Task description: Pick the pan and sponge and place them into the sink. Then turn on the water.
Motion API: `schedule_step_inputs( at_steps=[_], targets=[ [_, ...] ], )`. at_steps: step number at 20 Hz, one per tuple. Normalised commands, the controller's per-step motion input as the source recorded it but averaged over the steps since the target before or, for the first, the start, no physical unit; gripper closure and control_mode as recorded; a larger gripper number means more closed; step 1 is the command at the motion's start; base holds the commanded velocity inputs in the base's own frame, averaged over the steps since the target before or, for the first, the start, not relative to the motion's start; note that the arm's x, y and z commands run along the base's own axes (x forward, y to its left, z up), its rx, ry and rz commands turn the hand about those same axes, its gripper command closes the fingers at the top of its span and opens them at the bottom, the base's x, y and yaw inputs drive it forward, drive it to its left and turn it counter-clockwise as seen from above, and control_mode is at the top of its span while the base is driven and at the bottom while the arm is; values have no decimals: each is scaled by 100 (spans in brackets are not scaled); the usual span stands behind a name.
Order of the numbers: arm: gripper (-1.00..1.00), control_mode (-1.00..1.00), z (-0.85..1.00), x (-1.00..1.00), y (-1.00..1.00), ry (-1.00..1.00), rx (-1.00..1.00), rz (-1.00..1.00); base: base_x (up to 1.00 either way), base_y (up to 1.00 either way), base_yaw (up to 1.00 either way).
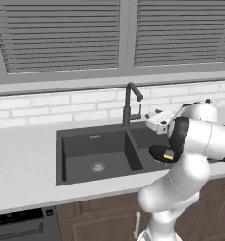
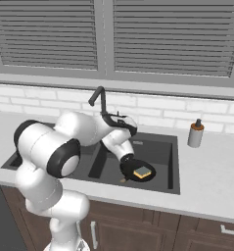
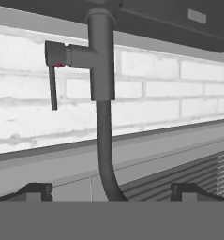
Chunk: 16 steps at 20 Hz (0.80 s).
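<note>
from the left side the sink (image 1: 67, 155) shows its empty left basin and drain, arm blocking the right edge of the pan (image 1: 158, 153). the right side shows the pan in the right basin with the sponge (image 2: 142, 172) lying in it. pale desk (image 2: 211, 181), white brick wall, shuttered window. claw (image 3: 111, 190) spread wide, nothing in it, just beside the faucet (image 3: 101, 70), soap bottle (image 2: 196, 133) well apart.

Left base cam sits behind my arm on the left, looking forward and down over the dark grey double-basin sink (image 1: 92, 153). Right base cam mirrors it from the right side, same sink (image 2: 160, 147). Both share the tall dark angular faucet (image 1: 129, 104) (image 2: 100, 100), white brick backsplash (image 1: 52, 110) (image 2: 152, 113) and window blinds. My hand cam is rolled upside down, close on that faucet (image 3: 101, 70).
</note>
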Motion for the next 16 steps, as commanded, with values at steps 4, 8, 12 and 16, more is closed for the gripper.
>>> schedule_step_inputs(
  at_steps=[4,8,12,16],
  targets=[
    [-100,-100,-1,34,0,0,0,0,0,0,0],
    [-100,-100,-21,37,0,0,0,0,0,0,0],
    [-100,-100,-28,40,0,0,0,0,0,0,0],
    [-100,-100,-35,41,0,0,0,0,0,0,0]
  ],
)
